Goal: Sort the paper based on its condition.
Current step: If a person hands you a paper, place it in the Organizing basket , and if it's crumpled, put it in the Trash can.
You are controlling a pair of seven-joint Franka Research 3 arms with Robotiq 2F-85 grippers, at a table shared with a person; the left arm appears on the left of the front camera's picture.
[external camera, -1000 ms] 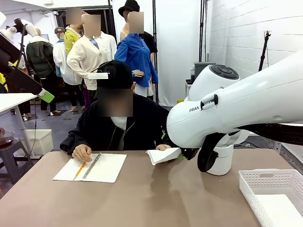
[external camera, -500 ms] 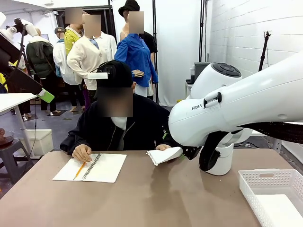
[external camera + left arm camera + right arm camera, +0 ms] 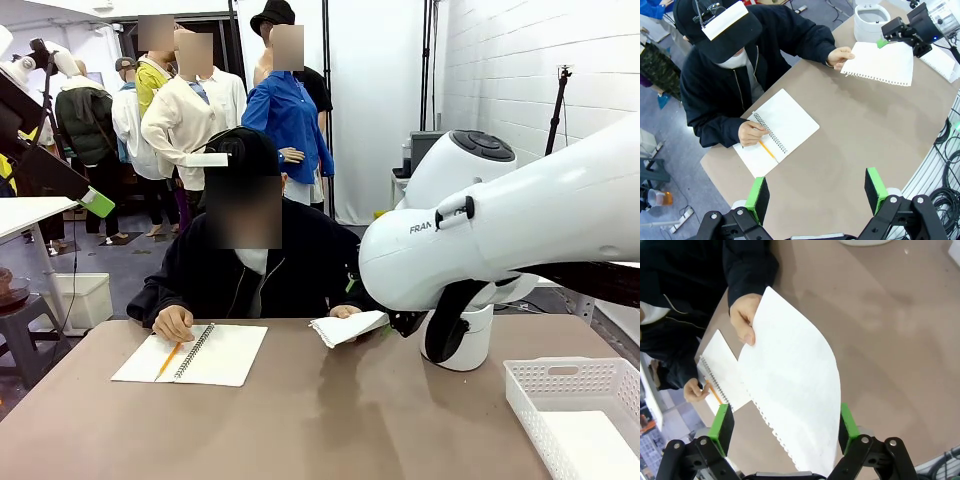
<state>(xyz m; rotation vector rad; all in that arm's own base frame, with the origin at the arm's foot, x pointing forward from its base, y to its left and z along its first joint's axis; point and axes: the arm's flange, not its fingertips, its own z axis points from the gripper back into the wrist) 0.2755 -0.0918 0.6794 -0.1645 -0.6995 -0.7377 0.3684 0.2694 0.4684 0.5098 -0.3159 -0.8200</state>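
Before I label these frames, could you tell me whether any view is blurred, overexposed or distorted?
Front view: sharp, evenly lit, the right arm hiding part of the paper. Left wrist view: wide-angle curving of the table edge, paper crisp. Right wrist view: paper very bright, little surface detail.

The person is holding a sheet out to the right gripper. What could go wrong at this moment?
1. The sheet bows between the pads of the open right gripper; closing may crease it.
2. The person's hand pinches the far corner; pulling before release might tear the thin paper.
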